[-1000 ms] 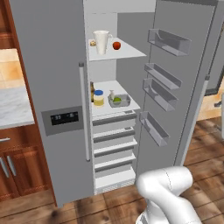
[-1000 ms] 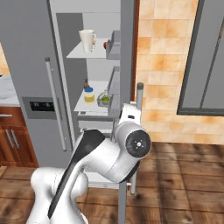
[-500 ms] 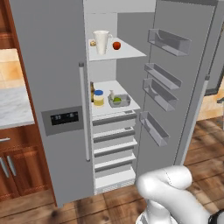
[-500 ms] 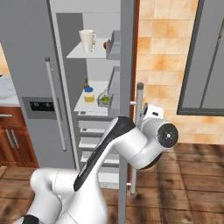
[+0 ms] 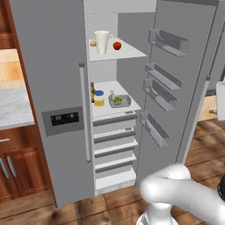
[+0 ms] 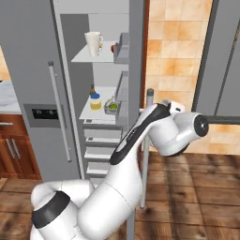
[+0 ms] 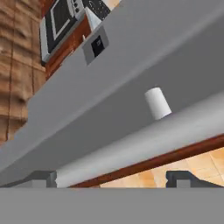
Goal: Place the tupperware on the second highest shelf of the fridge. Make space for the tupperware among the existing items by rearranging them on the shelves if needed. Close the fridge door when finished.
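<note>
I have the arm reaching round the outer face of the open fridge door [image 6: 136, 70], the tool [image 7: 111, 178] spread wide with the door's bar handle [image 7: 144, 140] slanting ahead of its dark tips, nothing yet gripped. Inside the fridge [image 5: 57, 88], the tupperware [image 5: 119, 101] sits on the second highest shelf [image 5: 115, 107] just beside the yellow jar [image 5: 99, 98], with the white jug [image 5: 101, 41] and red fruit [image 5: 117, 45] on the shelf above. My worry, as I judge it, is the closing push: with the tips apart, the bar could slip free mid-swing and leave the door ajar, or the elbow, bent close to the door's edge in the right base view, could get caught between door and cabinet as it shuts.
</note>
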